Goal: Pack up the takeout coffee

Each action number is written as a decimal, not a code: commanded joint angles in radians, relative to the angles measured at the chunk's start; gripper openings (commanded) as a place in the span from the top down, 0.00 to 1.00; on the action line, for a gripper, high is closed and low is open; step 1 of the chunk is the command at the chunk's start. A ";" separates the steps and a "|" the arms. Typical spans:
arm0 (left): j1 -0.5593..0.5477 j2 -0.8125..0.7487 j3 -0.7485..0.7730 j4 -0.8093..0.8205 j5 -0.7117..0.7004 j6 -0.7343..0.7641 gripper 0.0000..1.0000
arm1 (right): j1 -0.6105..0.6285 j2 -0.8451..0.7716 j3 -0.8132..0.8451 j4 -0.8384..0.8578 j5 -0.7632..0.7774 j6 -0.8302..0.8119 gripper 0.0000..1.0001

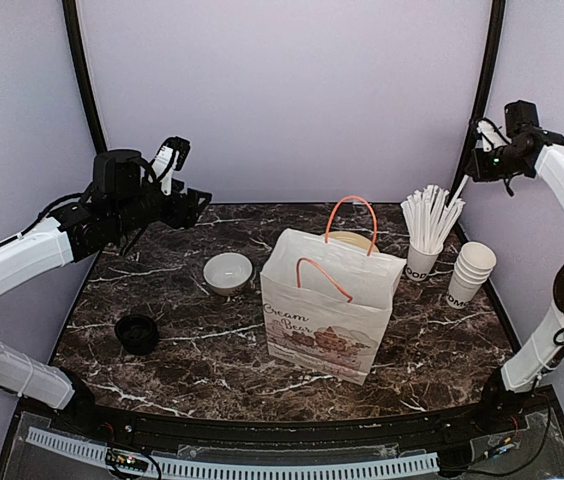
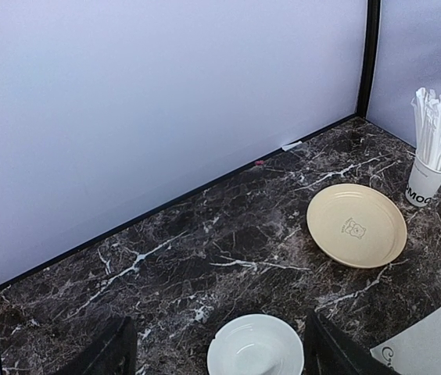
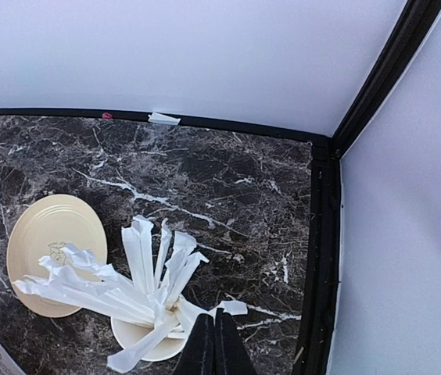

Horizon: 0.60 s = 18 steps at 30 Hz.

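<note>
while my left gripper [image 2: 219, 324] hung spread and raised at back left, my right gripper [image 3: 212, 344] sat pressed together beside the cup of sticks [image 3: 148, 301].

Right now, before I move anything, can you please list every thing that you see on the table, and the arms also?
bag: one, white with orange handles, mid-table, upright
plate: one, pale yellow, behind the bag
bowl: one, white, left of the bag
lid: one, black (a lid, it seems), near left
cup of sticks: one, white, back right
cup stack: one, white, right of the cup of sticks
table: one, dark marble
left gripper: one, black, open, raised at back left
right gripper: one, black, shut, above the cup of sticks
</note>
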 commanded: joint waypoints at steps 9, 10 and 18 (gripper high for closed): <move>0.008 -0.004 -0.002 -0.004 -0.032 0.044 0.25 | -0.004 -0.183 0.250 -0.090 0.008 -0.033 1.00; 0.008 0.000 -0.002 -0.003 -0.035 0.046 0.25 | -0.004 -0.201 0.258 -0.082 0.009 -0.034 1.00; 0.007 0.025 -0.002 0.000 -0.055 0.065 0.25 | -0.005 -0.258 0.341 -0.084 -0.525 -0.034 1.00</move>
